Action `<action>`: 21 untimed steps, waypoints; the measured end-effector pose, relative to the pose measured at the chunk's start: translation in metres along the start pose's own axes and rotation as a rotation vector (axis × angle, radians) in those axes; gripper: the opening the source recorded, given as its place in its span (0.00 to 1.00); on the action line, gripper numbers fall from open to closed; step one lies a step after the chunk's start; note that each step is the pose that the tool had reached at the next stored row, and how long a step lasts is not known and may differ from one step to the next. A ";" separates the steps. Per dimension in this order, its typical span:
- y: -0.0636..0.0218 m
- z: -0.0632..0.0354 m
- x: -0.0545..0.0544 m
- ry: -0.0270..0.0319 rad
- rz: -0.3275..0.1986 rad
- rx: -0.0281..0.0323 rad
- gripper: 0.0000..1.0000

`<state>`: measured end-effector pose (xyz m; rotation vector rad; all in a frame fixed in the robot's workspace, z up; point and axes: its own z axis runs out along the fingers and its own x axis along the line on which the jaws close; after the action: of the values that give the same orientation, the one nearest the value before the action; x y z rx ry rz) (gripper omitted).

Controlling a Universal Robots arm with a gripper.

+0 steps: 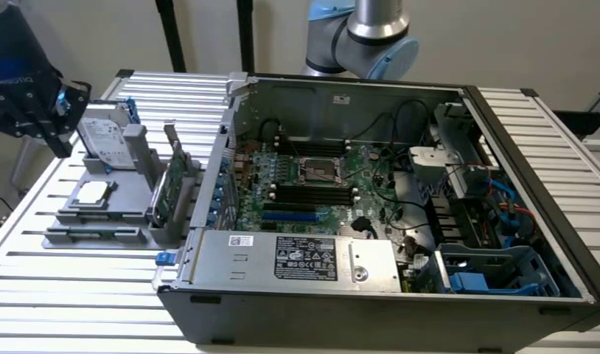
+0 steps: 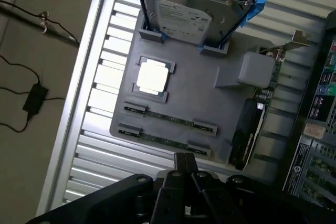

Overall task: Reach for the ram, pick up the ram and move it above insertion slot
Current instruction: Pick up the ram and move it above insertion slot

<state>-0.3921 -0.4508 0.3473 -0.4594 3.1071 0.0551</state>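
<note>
Two ram sticks stand on edge in the front slots of a grey holder (image 2: pixel 194 98): thin green strips, one (image 2: pixel 169 118) just behind the other (image 2: pixel 163 140). In the exterior view the ram (image 1: pixel 93 233) sits at the holder's near end. My gripper (image 2: pixel 185 163) hangs above the holder, its black fingers pressed together and holding nothing, with the nearer stick just beyond the tips. The exterior view shows the gripper (image 1: pixel 56 140) high at the left, nearer the camera than the hard drive. The black memory slots (image 1: pixel 310 193) lie in the middle of the motherboard inside the open case.
The holder also carries an upright silver hard drive (image 2: pixel 184 17) in blue brackets, a square processor (image 2: pixel 153 75) and a taller green expansion card (image 2: pixel 257 114). The open computer case (image 1: pixel 379 221) fills the exterior view's right. A cable (image 2: pixel 31 100) lies on the floor beyond the table edge.
</note>
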 end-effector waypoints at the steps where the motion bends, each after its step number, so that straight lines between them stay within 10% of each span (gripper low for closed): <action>1: 0.0000 0.0000 0.000 0.0002 -0.018 0.0000 0.11; 21: 0.0000 0.0000 0.000 0.0059 -0.382 0.0001 0.11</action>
<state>-0.3921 -0.4508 0.3473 -1.0408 2.9625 0.0525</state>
